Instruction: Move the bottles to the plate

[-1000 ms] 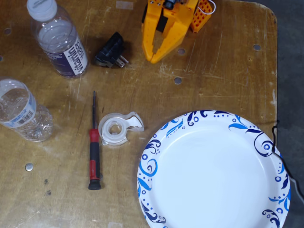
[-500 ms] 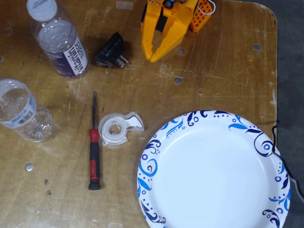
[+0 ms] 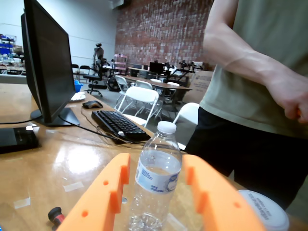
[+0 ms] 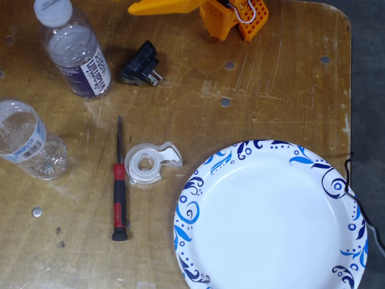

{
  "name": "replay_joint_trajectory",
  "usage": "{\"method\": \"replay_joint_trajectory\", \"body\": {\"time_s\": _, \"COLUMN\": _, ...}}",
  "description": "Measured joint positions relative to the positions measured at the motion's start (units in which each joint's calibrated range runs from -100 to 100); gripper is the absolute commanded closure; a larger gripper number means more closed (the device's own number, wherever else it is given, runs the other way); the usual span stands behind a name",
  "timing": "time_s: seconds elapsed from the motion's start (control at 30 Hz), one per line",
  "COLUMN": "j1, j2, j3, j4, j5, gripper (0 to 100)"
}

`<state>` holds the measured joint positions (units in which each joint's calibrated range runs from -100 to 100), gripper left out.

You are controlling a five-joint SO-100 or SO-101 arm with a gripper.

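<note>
The wooden table (image 4: 271, 90) spreads under me, and the plate (image 4: 271, 220) sits at its lower right in the fixed view, white middle bare, blue swirls round the rim, its bottom edge cut off by the frame. Both bottles stand well apart from it on the far left: the purple-label bottle (image 4: 73, 49) up at the top left, the blue-label bottle (image 4: 27, 139) below it by the left edge. My gripper (image 4: 133, 9) shows at the top edge of that view, orange, pointing left, its tip just right of the purple-label bottle's cap. In the wrist view my two orange fingers (image 3: 103, 197) are spread wide, nothing pinched, and the blue-label bottle (image 3: 155, 180) stands upright in the gap beyond them, touching neither. Between bottles and plate lie a red-and-black screwdriver (image 4: 119, 188), a clear tape dispenser (image 4: 150, 162) just beside it, and a black plug (image 4: 141, 65) nearer my arm.
</note>
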<state>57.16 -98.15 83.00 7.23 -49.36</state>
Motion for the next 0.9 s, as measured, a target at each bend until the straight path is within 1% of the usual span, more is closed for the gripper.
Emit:
{"method": "replay_joint_trajectory", "body": {"time_s": 0.13, "j1": 2.8, "j2": 0.4, "j3": -4.1, "j4": 4.6, "j5": 0.1, "gripper": 51}}
{"method": "replay_joint_trajectory", "body": {"time_s": 0.2, "j1": 4.4, "j2": 2.0, "j3": -4.9, "j4": 5.1, "j5": 0.1, "gripper": 45}}
{"method": "replay_joint_trajectory", "body": {"time_s": 0.27, "j1": 6.3, "j2": 3.9, "j3": -4.9, "j4": 5.1, "j5": 0.1, "gripper": 42}}
{"method": "replay_joint_trajectory", "body": {"time_s": 0.37, "j1": 7.4, "j2": 6.9, "j3": -4.9, "j4": 5.1, "j5": -0.6, "gripper": 41}}
{"method": "replay_joint_trajectory", "body": {"time_s": 0.5, "j1": 7.8, "j2": 12.0, "j3": -5.4, "j4": 4.5, "j5": -3.1, "gripper": 41}}
{"method": "replay_joint_trajectory", "body": {"time_s": 0.7, "j1": 9.1, "j2": 23.9, "j3": -8.1, "j4": -5.7, "j5": -4.3, "gripper": 41}}
{"method": "replay_joint_trajectory", "body": {"time_s": 0.9, "j1": 11.3, "j2": 37.5, "j3": -12.7, "j4": -14.8, "j5": -4.3, "gripper": 41}}
